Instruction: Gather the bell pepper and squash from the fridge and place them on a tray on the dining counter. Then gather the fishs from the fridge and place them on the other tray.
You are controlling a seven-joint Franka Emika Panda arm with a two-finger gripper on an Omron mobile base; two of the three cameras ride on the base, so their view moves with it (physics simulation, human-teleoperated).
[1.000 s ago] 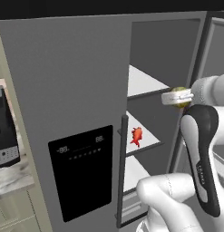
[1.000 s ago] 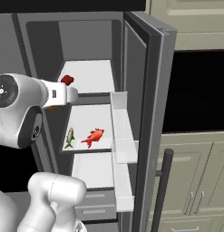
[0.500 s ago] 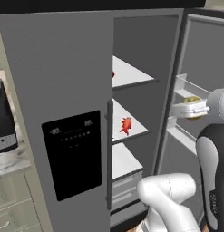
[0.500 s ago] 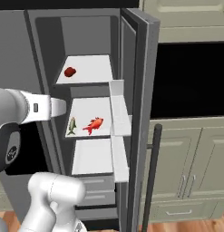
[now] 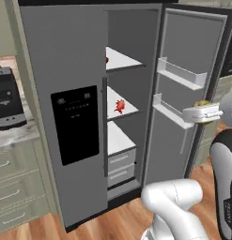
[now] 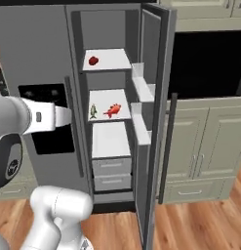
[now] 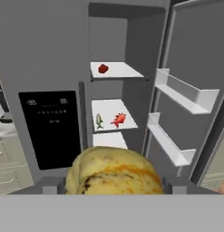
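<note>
Open fridge [image 6: 44, 58], bell pepper [image 7: 103, 68] sat on upper shelf, two fishs [image 7: 118, 119] below, gripper [image 7: 114, 190] apparently clasped the yellow squash [image 7: 114, 174].

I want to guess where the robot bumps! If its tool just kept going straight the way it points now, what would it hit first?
Probably the fridge. The tool, holding the squash, points at the open compartment, roughly toward the middle shelf with the two fish. Nothing seems to stand between, though depth is hard to judge.
</note>
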